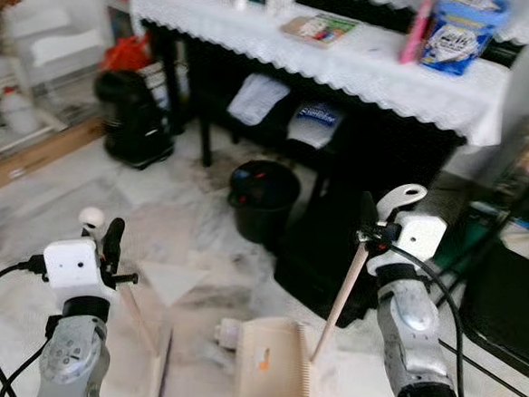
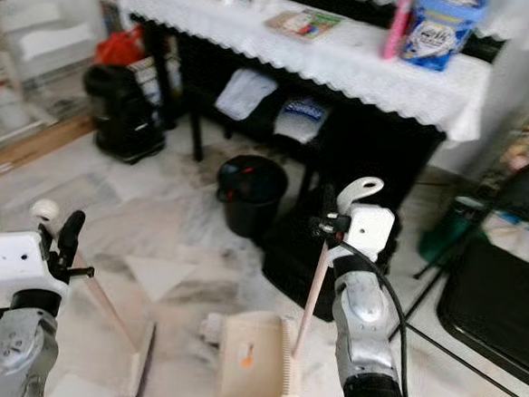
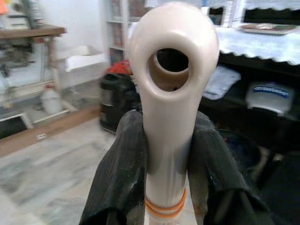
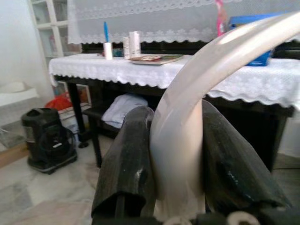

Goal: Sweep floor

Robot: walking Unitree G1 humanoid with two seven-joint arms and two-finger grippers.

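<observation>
glossy cream plastic broom handle (image 3: 171, 93) and dustpan (image 1: 274, 366); matt black rubbery fingers (image 3: 117, 173); polished marble floor (image 1: 155, 209); white lace tablecloth (image 1: 347, 63).

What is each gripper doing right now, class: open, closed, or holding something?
Left gripper: shut on the cream plastic broom handle.
Right gripper: shut on the cream plastic dustpan handle.

Cream dustpan (image 1: 270, 373) w/ orange mark, cream broom handle (image 3: 172, 117); black bin (image 1: 263, 198); white lace cloth (image 1: 347, 63); floor (image 1: 82, 213) prob. grey-veined marble.
</observation>
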